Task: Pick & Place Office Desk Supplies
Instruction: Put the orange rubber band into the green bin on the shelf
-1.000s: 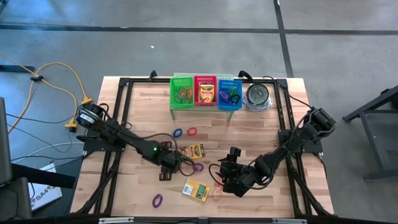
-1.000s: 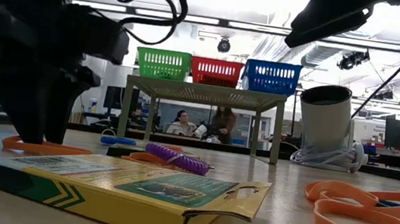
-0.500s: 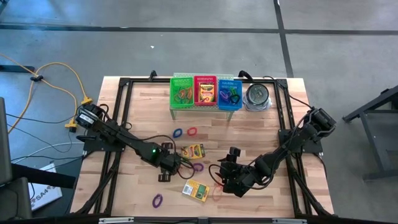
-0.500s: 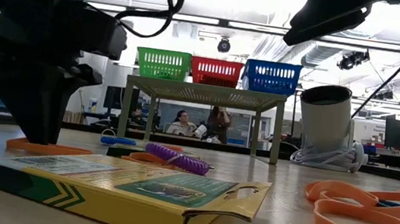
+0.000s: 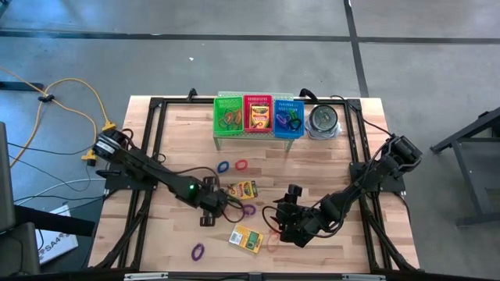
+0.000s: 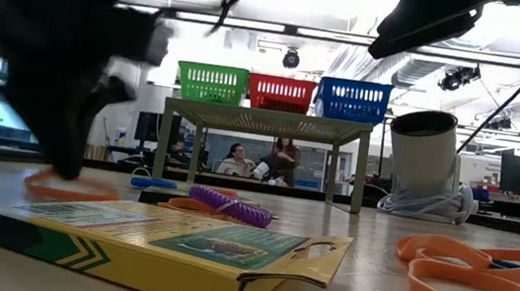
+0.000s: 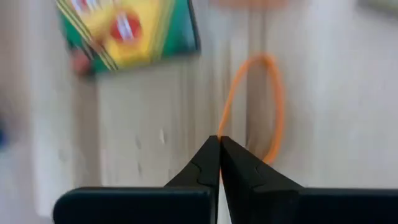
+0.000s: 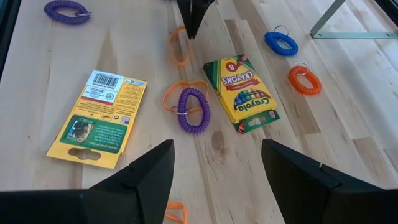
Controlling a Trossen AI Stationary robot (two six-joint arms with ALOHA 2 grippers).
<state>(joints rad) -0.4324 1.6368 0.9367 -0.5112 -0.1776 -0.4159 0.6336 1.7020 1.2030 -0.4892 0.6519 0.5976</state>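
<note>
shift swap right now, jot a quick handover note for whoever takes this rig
Left gripper: fingers shut on an orange band at table centre-left.
Right gripper: open, holding nothing, over the front-centre of the table.
Loose on the table: crayon box face up, second box face down near the front, purple coil, blue coil, orange coil, another purple coil.
Done: bands lie in the green basket and blue basket, a crayon box in the red basket.
Left: bin the pinched band, then the rest.

table point(image 8: 37, 93): pale wood planks — matt, visible grain
crayon box point(image 8: 242, 93): printed card, slight sheen
coiled purple band point(image 8: 191, 109): glossy plastic
baskets point(image 5: 258, 115): plastic mesh
cylinder point(image 5: 323, 119): white — matt
</note>
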